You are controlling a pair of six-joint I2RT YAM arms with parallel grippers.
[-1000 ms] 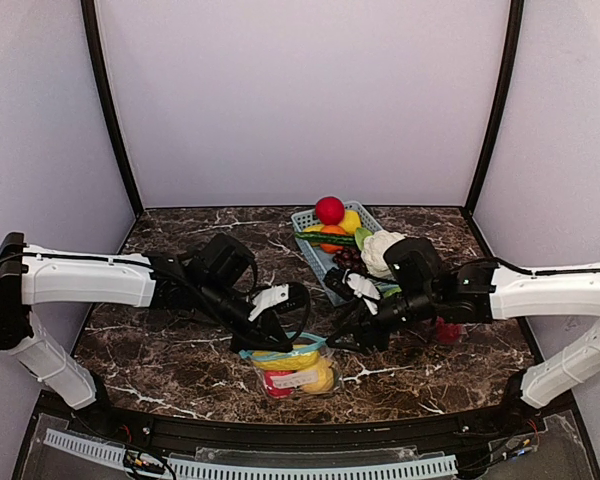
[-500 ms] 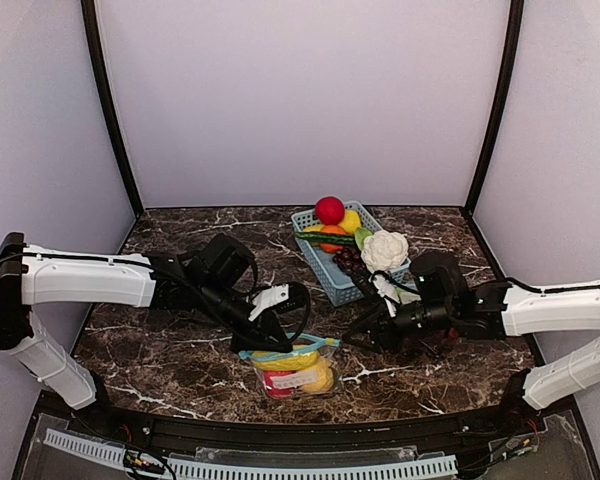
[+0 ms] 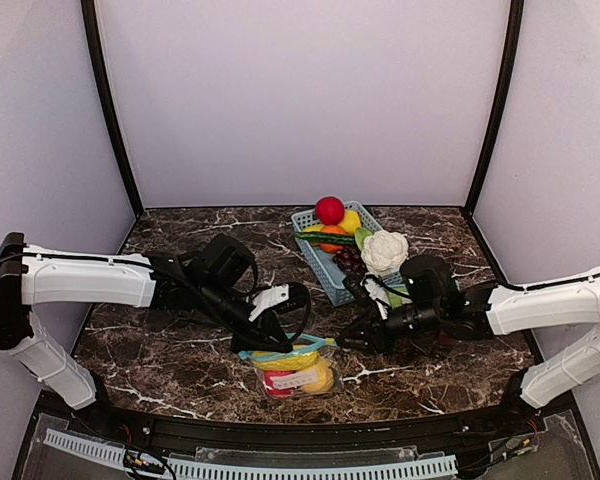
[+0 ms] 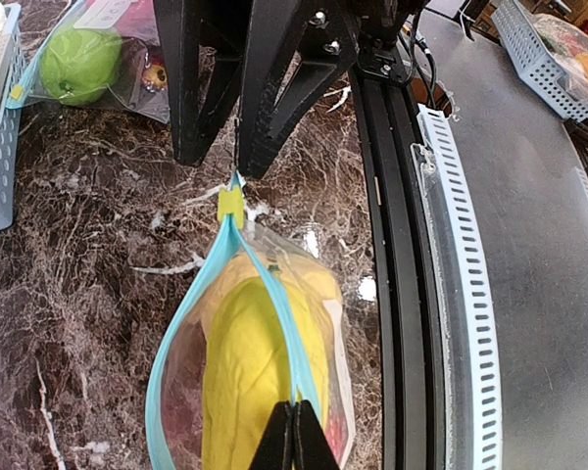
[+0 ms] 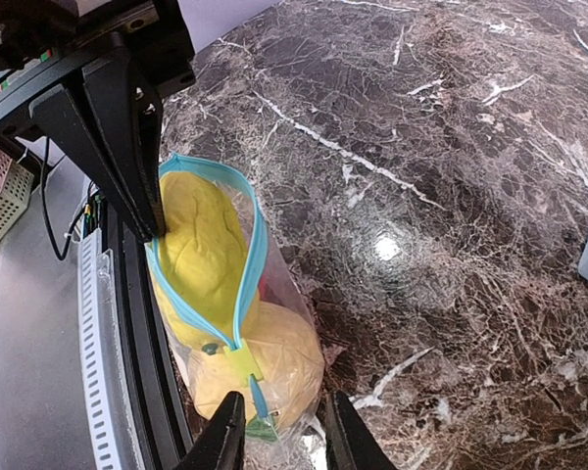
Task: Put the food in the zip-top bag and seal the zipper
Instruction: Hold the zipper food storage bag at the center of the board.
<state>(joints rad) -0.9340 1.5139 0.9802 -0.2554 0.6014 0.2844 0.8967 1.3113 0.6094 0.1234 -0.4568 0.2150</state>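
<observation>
We judge the left gripper (image 4: 295, 409) pinches shut 1 end of the zip-top bag (image 4: 318, 294) as an anchor, food (image 4: 250, 362) inside, while the right gripper (image 5: 281, 403), half-open and empty, sits at the slider (image 5: 240, 360).

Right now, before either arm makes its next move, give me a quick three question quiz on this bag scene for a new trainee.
1. True or false: the zipper of the zip-top bag is fully sealed.
2. Which gripper pinches the zipper end away from the slider: A left, B right, C neither?
3. What colour is the slider?
Key: 1 false, the track gapes open over the yellow food. 2 A, the left gripper is shut on that end, while the right gripper is open by the slider. 3 yellow.
</observation>
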